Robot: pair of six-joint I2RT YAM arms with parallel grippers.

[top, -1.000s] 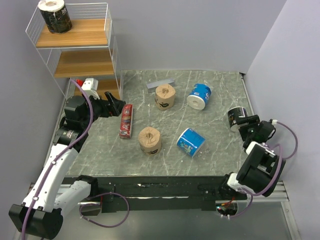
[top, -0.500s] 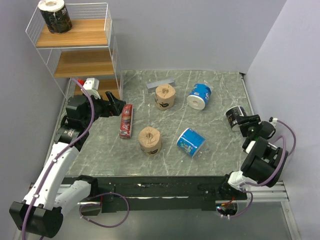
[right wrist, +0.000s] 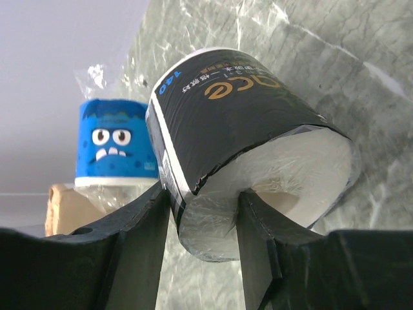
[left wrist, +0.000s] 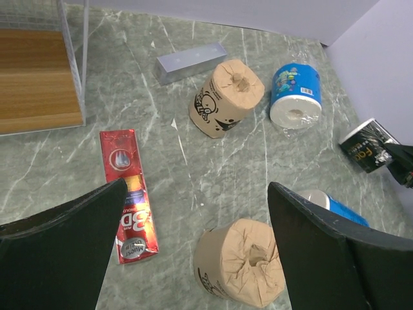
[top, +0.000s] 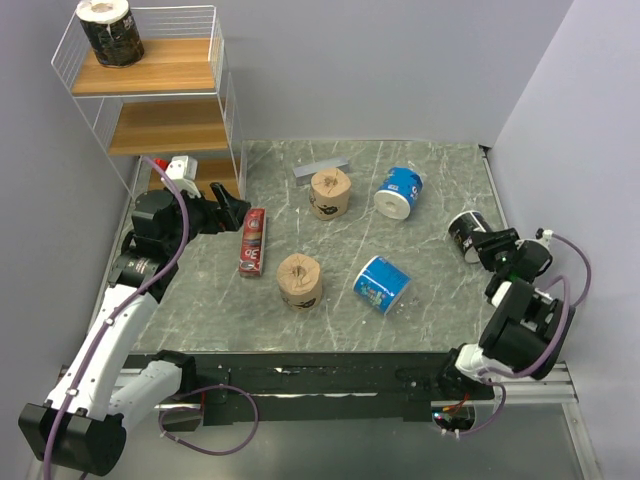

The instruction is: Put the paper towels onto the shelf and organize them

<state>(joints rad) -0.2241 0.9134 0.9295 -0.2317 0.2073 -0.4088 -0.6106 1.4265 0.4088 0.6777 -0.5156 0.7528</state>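
Note:
My right gripper [top: 481,243] [right wrist: 203,223] is shut on a black paper towel roll [top: 465,231] [right wrist: 239,123] at the table's right edge, one finger in its core and one outside its wrap. Another black roll [top: 110,32] stands on the top board of the white wire shelf [top: 160,125]. Two tan rolls [top: 330,193] [top: 300,280] and two blue-and-white rolls [top: 400,190] [top: 382,284] lie mid-table. My left gripper [top: 225,205] [left wrist: 197,187] hangs open beside the shelf, left of and behind the near tan roll [left wrist: 242,261], holding nothing.
A flat red box [top: 253,241] [left wrist: 129,194] lies just right of my left gripper. A grey bar [top: 321,167] [left wrist: 191,61] rests at the back beside the far tan roll. The lilac side wall stands close behind the right arm.
My right gripper has closed onto the black roll, which has shifted slightly left and away from me. The left arm has not moved.

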